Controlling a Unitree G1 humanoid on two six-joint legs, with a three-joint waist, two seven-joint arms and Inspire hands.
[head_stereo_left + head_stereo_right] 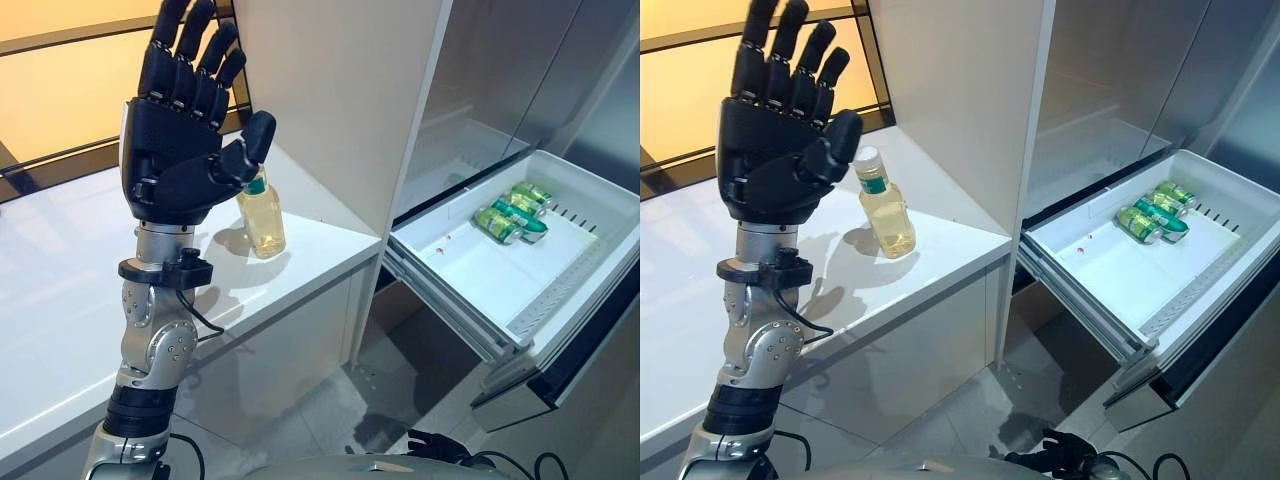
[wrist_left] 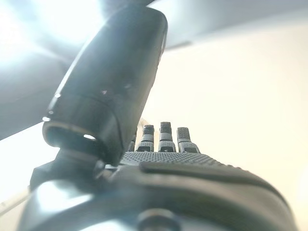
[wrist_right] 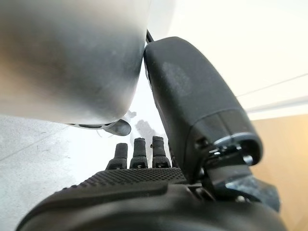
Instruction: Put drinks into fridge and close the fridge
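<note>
Left eye view: left robot hand (image 1: 180,150) raised, fingers spread wide, empty; bottle (image 1: 261,215) upright on counter (image 1: 60,290) behind.

Right robot hand (image 3: 144,187) fingers straight.

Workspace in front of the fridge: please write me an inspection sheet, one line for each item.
Surface: white counter, bare apart from one bottle.
Job's things: bottle of pale yellow drink with a white cap stands upright on the counter, near its corner; green cans lie on their sides at the back of the open fridge drawer.
Clutter: nothing seen.
Hands: left hand raised above the counter, fingers straight, holding nothing, beside the bottle; right hand low, below the counter, fingers straight, holding nothing.
Cables: nothing to report.
Surroundings: tall white cabinet panel between counter and fridge; grey tiled floor.
</note>
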